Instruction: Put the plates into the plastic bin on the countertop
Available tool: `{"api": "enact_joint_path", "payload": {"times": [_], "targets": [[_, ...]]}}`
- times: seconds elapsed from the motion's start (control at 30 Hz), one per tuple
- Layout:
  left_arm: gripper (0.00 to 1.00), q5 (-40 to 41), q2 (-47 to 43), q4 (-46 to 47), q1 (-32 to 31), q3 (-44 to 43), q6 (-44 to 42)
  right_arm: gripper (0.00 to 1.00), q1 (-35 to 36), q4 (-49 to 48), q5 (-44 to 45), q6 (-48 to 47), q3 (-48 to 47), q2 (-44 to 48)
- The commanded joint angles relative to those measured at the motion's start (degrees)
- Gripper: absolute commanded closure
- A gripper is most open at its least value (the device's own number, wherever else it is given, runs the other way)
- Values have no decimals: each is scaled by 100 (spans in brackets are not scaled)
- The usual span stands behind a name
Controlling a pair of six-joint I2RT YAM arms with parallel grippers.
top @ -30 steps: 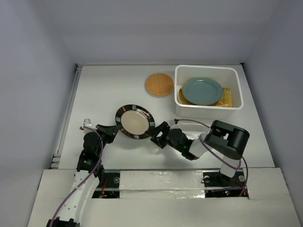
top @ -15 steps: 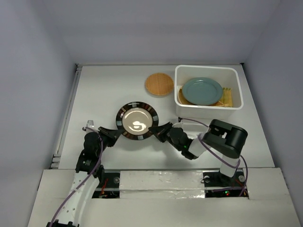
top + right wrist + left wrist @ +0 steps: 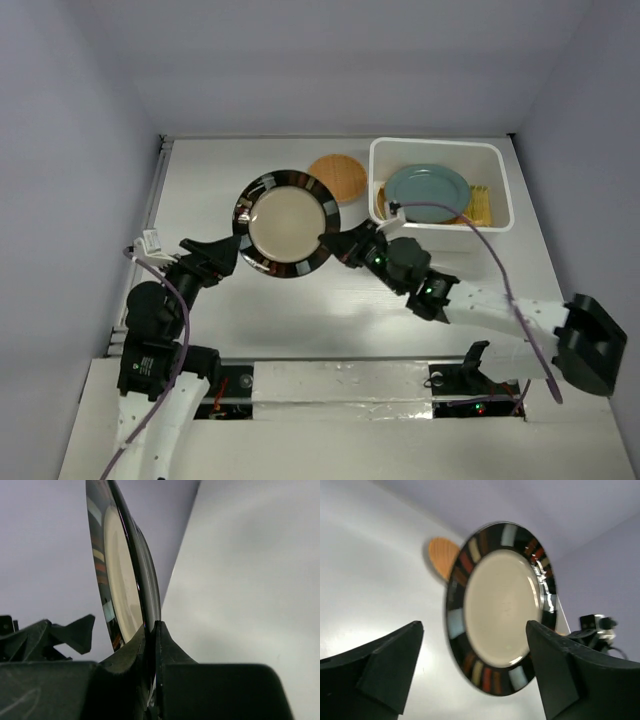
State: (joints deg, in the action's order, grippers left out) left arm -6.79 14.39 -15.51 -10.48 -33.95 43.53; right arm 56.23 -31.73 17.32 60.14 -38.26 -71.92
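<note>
Right wrist cam: R claw (image 3: 151,630) is clenched on the rim of the black-rimmed plate (image 3: 120,575), w/ only a thin bite of edge between the jaws. Top view shows L claw (image 3: 222,250) spread wide just beside the opposite edge, apparently not touching, so the whole plate hangs off that one pinch. It faces up and looks lifted clear of the desk (image 3: 200,190). Main risk: the rim looks glossy and slick and the plate is wide for so small a grip, so a quick swing or wrist roll could let it pivot in the jaws or slip out & drop. L claw is also close enough that a careless sweep could clip the plate. Further out, woven plate (image 3: 345,172) lies on the desk just beside the bin (image 3: 440,143), partly hidden behind the held plate's far edge. A low carry could drag across it. Bin at far right already holds teal plate (image 3: 427,192) over something yellow. Too low a pass would knock the near wall, and letting go from too high could crack the plates or leave this one propped on the rim.
</note>
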Motion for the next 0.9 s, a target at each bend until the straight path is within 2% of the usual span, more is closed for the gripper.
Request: {"api": "enact_joint_path", "payload": {"times": [0.0, 0.07, 0.1, 0.2, 0.27, 0.4, 0.47, 0.57, 0.67, 0.73, 0.87], "targets": [[16, 248, 28, 65, -7, -356, -801, 100, -646, 148, 255, -994, -647, 1029], [11, 143, 98, 118, -7, -419, -924, 100, -1138, 613, -43, -1100, -770, 1311], [11, 99, 125, 136, -7, -445, -986, 100, -1662, 780, -166, -1214, -927, 1538], [10, -94, 283, 223, -59, -411, -1232, 100, -2430, 1352, -667, -1399, -1165, 1769], [11, -296, 441, 355, -59, -305, -1277, 100, -3186, 1748, -1079, -1522, -1280, 1848], [18, -630, 757, 794, -59, 46, -1084, 100, -4232, 2082, -1555, -1689, -1377, 1805], [35, -762, 933, 1040, -59, 134, -926, 100, -4810, 2145, -2010, -1699, -1386, 1612], [48, -877, 1100, 1357, -59, 319, -759, 100, -5392, 2136, -2600, -1663, -1412, 1200], [60, -991, 1311, 1734, -59, 503, -662, 100, -5648, 2109, -2874, -1619, -1360, 944], [74, -1148, 1573, 2207, -112, 705, -443, 100, -5728, 2179, -2884, -1663, -1359, 768], [78, -984, 2293, 2886, -427, 882, -213, 100, -5930, 2346, -2980, -1725, -1377, 469]]}}
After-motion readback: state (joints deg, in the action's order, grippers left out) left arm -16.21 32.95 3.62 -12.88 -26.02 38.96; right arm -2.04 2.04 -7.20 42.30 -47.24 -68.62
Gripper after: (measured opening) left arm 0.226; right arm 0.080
